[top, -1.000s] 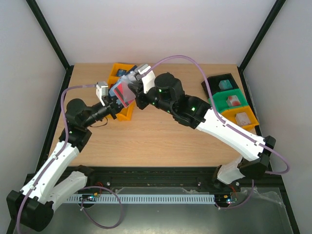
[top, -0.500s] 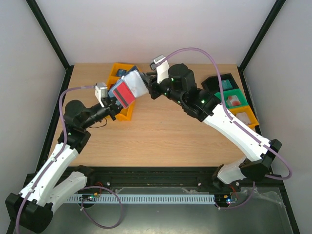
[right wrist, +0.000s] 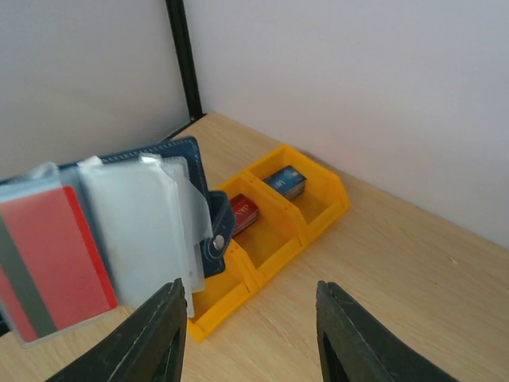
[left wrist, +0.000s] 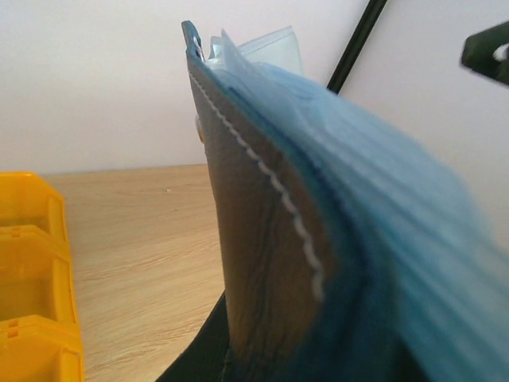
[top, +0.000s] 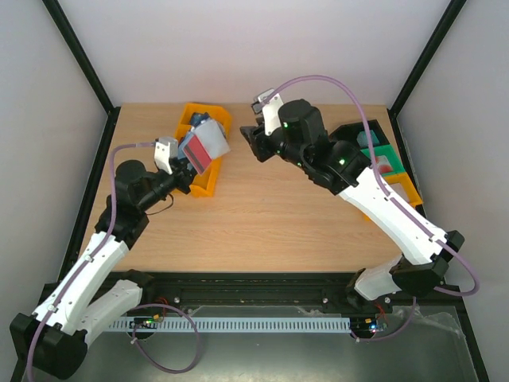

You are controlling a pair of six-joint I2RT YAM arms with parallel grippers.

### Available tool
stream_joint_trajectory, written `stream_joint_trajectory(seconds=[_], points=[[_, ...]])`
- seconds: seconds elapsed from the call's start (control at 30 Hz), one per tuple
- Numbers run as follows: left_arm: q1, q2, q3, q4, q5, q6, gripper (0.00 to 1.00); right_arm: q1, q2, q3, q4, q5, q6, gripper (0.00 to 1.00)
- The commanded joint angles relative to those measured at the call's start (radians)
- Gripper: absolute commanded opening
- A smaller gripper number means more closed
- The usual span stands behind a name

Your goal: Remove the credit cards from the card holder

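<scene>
My left gripper [top: 186,165] is shut on the lower edge of the card holder [top: 203,146] and holds it up over the yellow bin [top: 208,180]. The navy card holder [right wrist: 184,161] hangs open with its clear sleeves fanned out. A red credit card [right wrist: 52,264] sits in the front sleeve. In the left wrist view the card holder [left wrist: 262,263] fills the middle of the frame and hides my fingers. My right gripper [top: 254,143] stands open and empty, just right of the card holder. Its fingers [right wrist: 169,334] frame a corner of the yellow bin and bare table.
The yellow bin [right wrist: 318,225] has three compartments; one holds red cards [right wrist: 244,213], another blue cards [right wrist: 285,182]. Black, green and orange trays [top: 380,163] with small items stand at the table's right edge. A black frame post [right wrist: 181,60] rises at the back corner.
My right gripper has opened, let go of the card holder's sleeves and drawn back to the right. The card holder has stayed in my left gripper and shifted slightly left.
</scene>
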Motion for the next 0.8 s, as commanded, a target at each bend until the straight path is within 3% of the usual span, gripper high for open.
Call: stream_joint_trajectory(seconds=[0.0, 0.1, 0.2, 0.3, 0.37, 0.63, 0.77], points=[[-0.003, -0.009, 0.034, 0.031, 0.008, 0.008, 0.02, -0.005, -0.012, 0.075, -0.08, -0.111, -0.042, 0.43], [-0.004, -0.012, 0.027, 0.076, 0.071, 0.003, 0.02, -0.005, -0.026, 0.03, 0.008, -0.521, -0.059, 0.43], [-0.003, -0.021, 0.022, 0.129, 0.172, -0.006, 0.02, -0.005, -0.017, 0.03, 0.056, -0.624, -0.037, 0.51], [-0.003, -0.035, 0.013, 0.183, 0.264, -0.023, 0.02, -0.026, -0.029, 0.027, 0.055, -0.536, -0.041, 0.72], [-0.003, -0.04, 0.008, 0.21, 0.305, -0.04, 0.02, -0.058, -0.032, 0.026, 0.058, -0.532, -0.018, 0.99], [-0.003, -0.048, -0.003, 0.287, 0.443, -0.049, 0.02, -0.121, -0.046, -0.004, 0.023, -0.538, -0.037, 0.99], [-0.003, -0.056, 0.006, 0.29, 0.506, -0.012, 0.02, -0.123, -0.044, -0.013, 0.048, -0.73, -0.06, 0.99]])
